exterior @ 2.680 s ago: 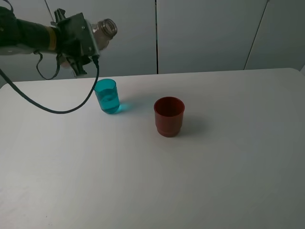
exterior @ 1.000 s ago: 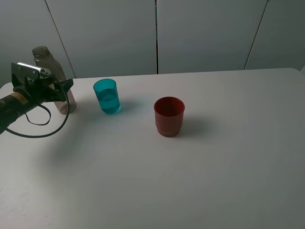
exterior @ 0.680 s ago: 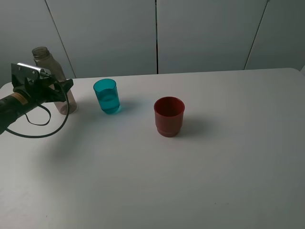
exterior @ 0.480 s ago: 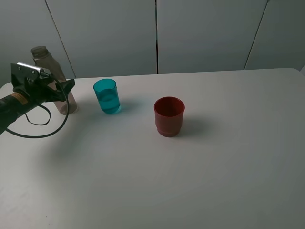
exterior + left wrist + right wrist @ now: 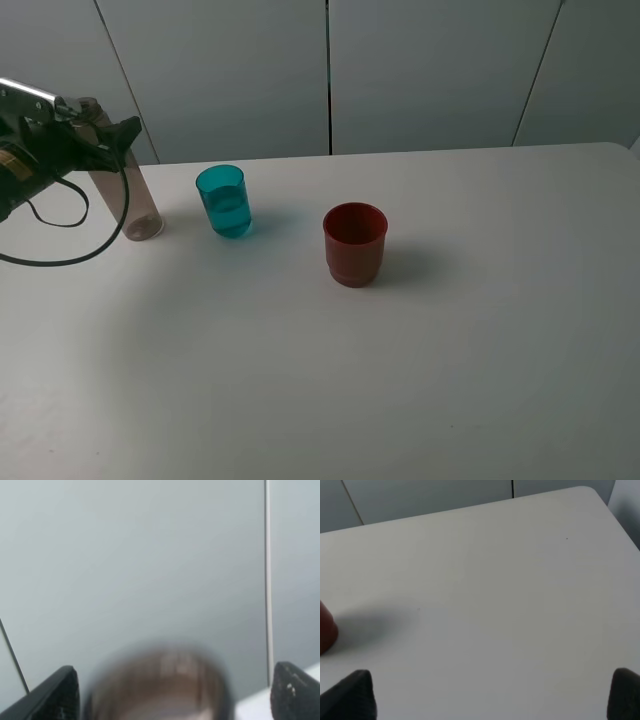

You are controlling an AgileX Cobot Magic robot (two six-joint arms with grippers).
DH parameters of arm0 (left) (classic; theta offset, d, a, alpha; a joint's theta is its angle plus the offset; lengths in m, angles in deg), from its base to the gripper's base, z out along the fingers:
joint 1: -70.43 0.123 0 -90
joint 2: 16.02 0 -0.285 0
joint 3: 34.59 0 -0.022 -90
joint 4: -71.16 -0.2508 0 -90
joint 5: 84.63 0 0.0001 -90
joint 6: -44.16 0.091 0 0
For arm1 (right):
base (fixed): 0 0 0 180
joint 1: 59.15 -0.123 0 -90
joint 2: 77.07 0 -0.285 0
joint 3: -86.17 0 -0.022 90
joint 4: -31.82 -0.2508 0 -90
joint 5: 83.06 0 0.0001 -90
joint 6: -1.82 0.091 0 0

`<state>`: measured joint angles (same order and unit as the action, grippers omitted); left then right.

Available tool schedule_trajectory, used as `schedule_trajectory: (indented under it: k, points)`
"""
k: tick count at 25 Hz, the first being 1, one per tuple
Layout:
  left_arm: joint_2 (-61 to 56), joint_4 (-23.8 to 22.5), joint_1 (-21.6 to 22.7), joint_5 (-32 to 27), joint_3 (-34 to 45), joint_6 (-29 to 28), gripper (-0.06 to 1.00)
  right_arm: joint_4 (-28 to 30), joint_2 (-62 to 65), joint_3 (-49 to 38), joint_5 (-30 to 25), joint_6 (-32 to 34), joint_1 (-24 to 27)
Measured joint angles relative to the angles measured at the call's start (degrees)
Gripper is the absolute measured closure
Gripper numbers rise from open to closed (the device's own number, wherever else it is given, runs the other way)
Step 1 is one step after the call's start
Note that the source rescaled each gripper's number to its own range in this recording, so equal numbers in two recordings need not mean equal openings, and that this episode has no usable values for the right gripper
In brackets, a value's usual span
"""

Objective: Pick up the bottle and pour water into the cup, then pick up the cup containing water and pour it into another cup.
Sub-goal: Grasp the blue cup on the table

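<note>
The bottle [image 5: 140, 198] stands upright on the table at the far left, free of any grip. My left gripper [image 5: 113, 137] hovers open at the height of its neck, and the arm hides part of the neck. In the left wrist view the blurred bottle top [image 5: 160, 680] lies between the wide-apart fingertips [image 5: 56, 696]. The teal cup [image 5: 224, 201], holding water, stands just right of the bottle. The red cup [image 5: 354, 243] stands further right, near the table's middle. My right gripper [image 5: 487, 695] is open over bare table, with a sliver of the red cup [image 5: 325, 627] at the frame's edge.
A white table [image 5: 450, 330] carries everything, with grey wall panels [image 5: 430, 70] behind its far edge. A black cable [image 5: 70, 255] loops down from the left arm over the table's left part. The table's rounded far right corner [image 5: 590, 490] appears in the right wrist view.
My left gripper let go of the bottle, which now stands on the table, then rose from mid-body to neck height. The cups have not moved.
</note>
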<state>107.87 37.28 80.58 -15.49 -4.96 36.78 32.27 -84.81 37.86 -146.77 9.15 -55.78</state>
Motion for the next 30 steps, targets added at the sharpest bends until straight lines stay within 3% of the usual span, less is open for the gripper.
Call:
schedule_trajectory:
  k: [5, 9, 12, 15, 18, 22, 25, 30]
  points:
    - [-9.76, -0.14, -0.13, -2.62, 0.0, -0.58, 0.03, 0.0, 0.0, 0.0, 0.0, 0.0, 0.0]
    - [-18.32, -1.67, -2.31, -11.8, 0.0, -9.15, 0.03, 0.0, 0.0, 0.0, 0.0, 0.0, 0.0]
    - [-22.71, -3.18, -6.26, -20.94, 0.0, -16.21, 0.03, 0.0, 0.0, 0.0, 0.0, -0.1, 0.0]
    - [-24.41, -3.05, -12.15, -27.51, 0.0, -19.1, 0.03, 0.0, 0.0, 0.0, 0.0, -0.1, 0.0]
    - [-24.6, 3.93, -18.67, -33.5, 0.0, -18.35, 0.02, 0.0, 0.0, 0.0, 0.0, -0.1, 0.0]
    - [-24.63, 18.61, -25.63, -38.05, 1.97, -5.86, 0.02, 0.0, 0.0, 0.0, 0.0, -0.1, 0.0]
    - [-24.63, 26.72, -29.18, -34.78, 6.6, 2.59, 0.02, 0.0, 0.0, 0.0, 0.0, -0.1, 0.0]
    - [-22.05, 31.7, -29.86, -27.55, 13.96, 5.44, 0.01, 0.0, 0.0, 0.0, 0.0, -0.1, 0.0]
